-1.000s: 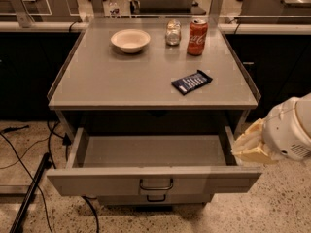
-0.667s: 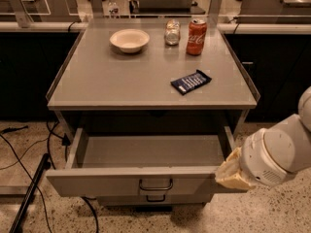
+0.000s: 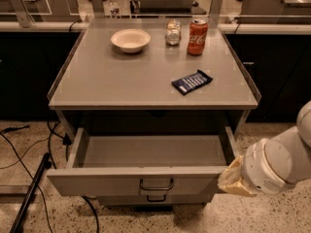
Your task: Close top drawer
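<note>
The top drawer (image 3: 107, 182) is a wide grey metal drawer under the grey cabinet top (image 3: 121, 81). It stands pulled well out and its inside looks empty. A small dark loop handle (image 3: 156, 185) sits at the centre of its flat front. My gripper (image 3: 232, 179), beige at the end of a white rounded arm, is at the right end of the drawer front, at or just before its corner. A lower drawer's handle (image 3: 156, 198) shows just beneath the open front.
On the cabinet top stand a white bowl (image 3: 130, 40), a silvery drink can, a red soda can (image 3: 197, 30) and a dark blue snack packet (image 3: 192, 82). Black cables (image 3: 24, 144) and a dark pole (image 3: 29, 198) lie on the floor at left. Dark counters flank the cabinet.
My arm and gripper have moved left and down, from beside the drawer's right side to the right end of its front. The drawer has not visibly moved.
</note>
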`<act>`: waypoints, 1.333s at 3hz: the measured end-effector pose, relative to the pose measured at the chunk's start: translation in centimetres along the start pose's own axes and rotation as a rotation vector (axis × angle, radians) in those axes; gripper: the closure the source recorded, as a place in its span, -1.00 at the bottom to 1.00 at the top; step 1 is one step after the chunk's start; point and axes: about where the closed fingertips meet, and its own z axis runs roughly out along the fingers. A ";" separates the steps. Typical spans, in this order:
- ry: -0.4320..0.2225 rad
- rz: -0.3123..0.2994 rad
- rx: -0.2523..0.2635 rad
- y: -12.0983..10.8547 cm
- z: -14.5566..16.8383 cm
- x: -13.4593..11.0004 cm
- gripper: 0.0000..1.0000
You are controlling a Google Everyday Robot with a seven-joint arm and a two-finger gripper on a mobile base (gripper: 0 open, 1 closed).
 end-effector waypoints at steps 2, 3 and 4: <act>-0.056 -0.034 0.153 -0.3 5.4 5.1 1.00; -0.053 -0.050 0.191 -1.4 4.9 4.8 1.00; -0.028 -0.056 0.212 -1.2 5.2 5.5 1.00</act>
